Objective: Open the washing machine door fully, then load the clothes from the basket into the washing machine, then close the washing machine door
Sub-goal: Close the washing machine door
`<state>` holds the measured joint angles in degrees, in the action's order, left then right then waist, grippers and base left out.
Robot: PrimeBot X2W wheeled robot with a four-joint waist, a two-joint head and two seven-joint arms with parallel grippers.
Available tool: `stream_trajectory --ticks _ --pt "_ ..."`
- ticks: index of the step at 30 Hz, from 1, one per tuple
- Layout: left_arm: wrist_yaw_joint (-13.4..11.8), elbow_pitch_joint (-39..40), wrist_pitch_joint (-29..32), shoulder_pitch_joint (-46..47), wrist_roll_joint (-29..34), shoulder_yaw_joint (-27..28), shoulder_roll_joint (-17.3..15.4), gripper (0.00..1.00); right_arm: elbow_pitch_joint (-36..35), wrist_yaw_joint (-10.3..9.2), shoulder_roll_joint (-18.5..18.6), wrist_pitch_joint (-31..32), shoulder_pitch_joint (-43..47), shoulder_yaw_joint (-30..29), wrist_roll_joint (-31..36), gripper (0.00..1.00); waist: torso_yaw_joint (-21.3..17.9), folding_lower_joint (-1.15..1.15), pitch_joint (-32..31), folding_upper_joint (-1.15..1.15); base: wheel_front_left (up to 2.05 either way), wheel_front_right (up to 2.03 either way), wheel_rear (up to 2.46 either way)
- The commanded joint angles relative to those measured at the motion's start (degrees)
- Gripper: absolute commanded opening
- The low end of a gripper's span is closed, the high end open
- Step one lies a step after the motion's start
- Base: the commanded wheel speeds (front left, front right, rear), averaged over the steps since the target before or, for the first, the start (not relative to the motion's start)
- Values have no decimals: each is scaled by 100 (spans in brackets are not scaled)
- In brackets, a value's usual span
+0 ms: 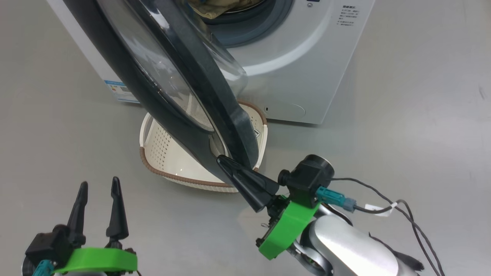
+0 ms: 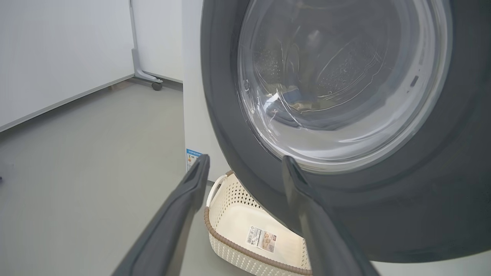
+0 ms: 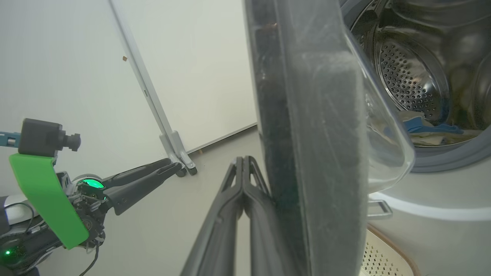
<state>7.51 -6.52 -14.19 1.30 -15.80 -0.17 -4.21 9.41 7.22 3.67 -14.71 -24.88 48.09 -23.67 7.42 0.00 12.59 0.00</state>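
The washing machine door (image 1: 180,84) stands partly open, its black ring and bulging glass seen edge-on in the right wrist view (image 3: 307,153). My right gripper (image 1: 221,160) is shut, its fingers (image 3: 243,168) pressed against the outer face of the door's lower rim. My left gripper (image 1: 99,186) hangs open at the lower left, apart from the door, its fingers (image 2: 199,172) framing the basket. The clothes (image 3: 422,128) lie inside the drum of the washing machine (image 1: 307,57). The cream basket (image 1: 168,153) sits on the floor under the door, showing only a label sticker (image 2: 262,238) on its bottom.
Grey floor (image 1: 402,134) spreads around the machine. A white partition on a wheeled foot (image 2: 147,76) stands behind and to the side. My left arm with its green bracket (image 3: 42,199) shows in the right wrist view.
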Motion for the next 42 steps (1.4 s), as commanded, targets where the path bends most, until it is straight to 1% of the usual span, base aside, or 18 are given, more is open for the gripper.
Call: stream_trajectory --ticks 1,9,26,42 --pt "-2 204 -81 218 -65 196 -114 100 -162 26 -79 -29 -98 -50 24 0 35 0 58 0 0 0 0" --pt "-2 228 -81 232 -70 300 -140 100 -193 26 -80 -29 -253 -249 24 0 26 0 170 0 0 0 0" --pt "-2 281 -81 272 -79 364 -152 100 -258 26 -80 -29 -303 -572 53 0 -148 0 293 0 0 0 0" --pt "-2 314 -81 328 -105 347 -156 100 -228 26 -80 -29 -468 -961 143 0 -139 0 465 0 0 0 0"
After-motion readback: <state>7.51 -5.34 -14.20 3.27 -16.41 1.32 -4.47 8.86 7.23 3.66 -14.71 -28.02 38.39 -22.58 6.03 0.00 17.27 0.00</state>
